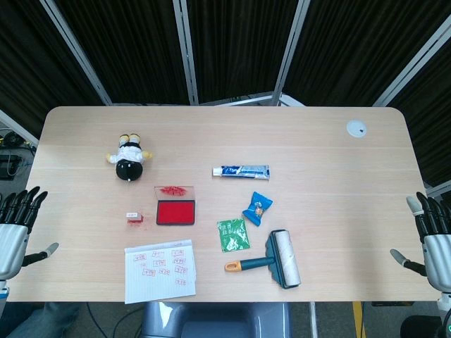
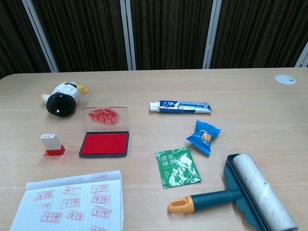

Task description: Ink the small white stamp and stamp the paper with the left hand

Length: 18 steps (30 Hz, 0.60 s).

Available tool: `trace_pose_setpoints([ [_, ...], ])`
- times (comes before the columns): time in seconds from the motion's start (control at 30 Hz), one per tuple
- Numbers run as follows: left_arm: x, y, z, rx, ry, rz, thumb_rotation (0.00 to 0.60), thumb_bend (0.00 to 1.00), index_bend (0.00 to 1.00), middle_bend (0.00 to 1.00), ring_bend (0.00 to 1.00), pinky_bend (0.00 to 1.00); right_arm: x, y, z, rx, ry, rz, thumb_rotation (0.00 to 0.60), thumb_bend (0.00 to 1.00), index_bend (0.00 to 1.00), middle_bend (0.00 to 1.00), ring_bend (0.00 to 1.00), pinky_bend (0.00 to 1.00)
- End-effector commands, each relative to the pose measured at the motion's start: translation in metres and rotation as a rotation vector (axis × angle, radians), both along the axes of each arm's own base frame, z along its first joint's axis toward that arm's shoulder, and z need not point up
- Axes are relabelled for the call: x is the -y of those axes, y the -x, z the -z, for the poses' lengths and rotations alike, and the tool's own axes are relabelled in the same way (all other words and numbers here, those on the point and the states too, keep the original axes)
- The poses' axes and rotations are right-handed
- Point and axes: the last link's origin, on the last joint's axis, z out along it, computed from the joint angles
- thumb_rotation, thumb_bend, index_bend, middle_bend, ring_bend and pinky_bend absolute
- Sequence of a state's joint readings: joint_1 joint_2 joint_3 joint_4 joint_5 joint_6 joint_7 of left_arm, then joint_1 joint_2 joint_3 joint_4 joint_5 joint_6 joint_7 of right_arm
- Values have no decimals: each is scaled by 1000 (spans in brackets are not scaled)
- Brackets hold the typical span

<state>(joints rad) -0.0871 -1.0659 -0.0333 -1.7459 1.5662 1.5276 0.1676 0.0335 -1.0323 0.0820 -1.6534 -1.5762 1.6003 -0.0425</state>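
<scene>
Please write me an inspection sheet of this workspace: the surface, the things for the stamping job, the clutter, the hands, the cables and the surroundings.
Surface: light wooden table, round white cap near its far right corner.
Job's things: small white stamp stands upright, left of the ink pad; the pad's lid is open and its red ink exposed. Paper at the near edge already has red stamp marks.
Clutter: plush toy, toothpaste tube, blue snack packet, green tea packet, lint roller.
Hands: left hand and right hand are at the table's sides, fingers apart, holding nothing.
Cables: some at the far left, beyond the table.
Surroundings: dark curtain behind pale metal bars.
</scene>
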Motion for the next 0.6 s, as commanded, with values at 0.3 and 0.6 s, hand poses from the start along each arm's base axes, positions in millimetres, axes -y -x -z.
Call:
trace_pose_setpoints([
  [0.3,-6,4,4,-17,17,-9,600,0,0,0,32,101,0,0,1,3,-4,3,600,0,0,0,0,0],
  [0.6,-42,3,37,67,146,-30,600,0,0,3,667,776,1,0,0,5,-3,11,600,0,0,0,0,0],
])
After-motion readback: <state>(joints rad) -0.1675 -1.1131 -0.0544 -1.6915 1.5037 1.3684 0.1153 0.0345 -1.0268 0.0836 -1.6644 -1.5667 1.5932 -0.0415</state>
